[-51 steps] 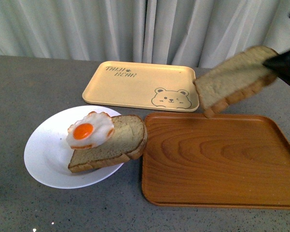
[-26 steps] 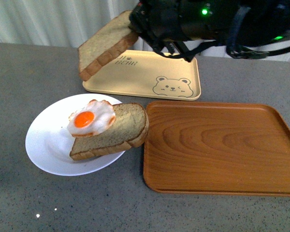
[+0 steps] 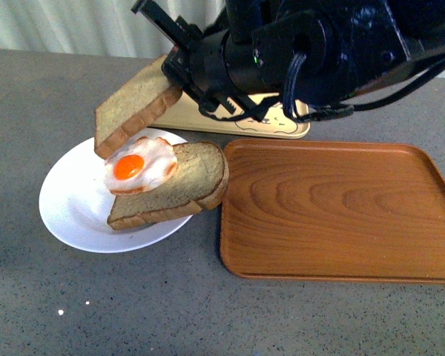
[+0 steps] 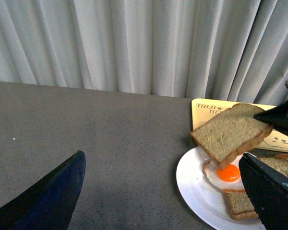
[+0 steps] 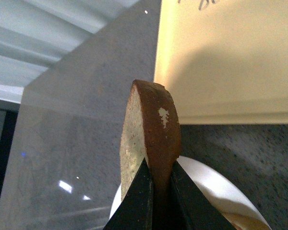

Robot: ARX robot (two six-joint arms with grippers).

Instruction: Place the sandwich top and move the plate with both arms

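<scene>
1. The right gripper (image 3: 175, 80) is clamped on the sandwich top (image 3: 130, 110), with 2 black fingers (image 5: 139, 201) pinching 1 crust edge between them and no gap showing.
2. The sandwich top is a thick, square-ish slice with a light tan speckled crumb. A brown crust runs all round it, and 1 edge is rounded.
3. It hangs in the air, tilted steeply, over the far side of the plate (image 3: 70, 215). Its free end dips down toward the plate.
4. The right wrist view shows the slice edge-on: a dark brown crust with a pale nick in it, and the white plate rim (image 5: 206, 184) curving underneath.
5. On the plate lies a tanner lower slice (image 3: 189, 189), jutting out past the plate's rim on the robot's right.
6. A fried egg (image 3: 137, 167) with an orange yolk sits on that slice's end nearest the plate's middle. The sandwich top's lowest corner is right above the egg, and I cannot tell whether it touches.
7. The left gripper (image 4: 161, 160) is spread wide with nothing between its 2 fingers. It hovers to the robot's left of the plate.
8. The wooden tray (image 3: 334, 215) lies just beside the plate on the robot's right.
9. The pale yellow tray (image 5: 230, 57) lies beyond the plate's far rim.
</scene>
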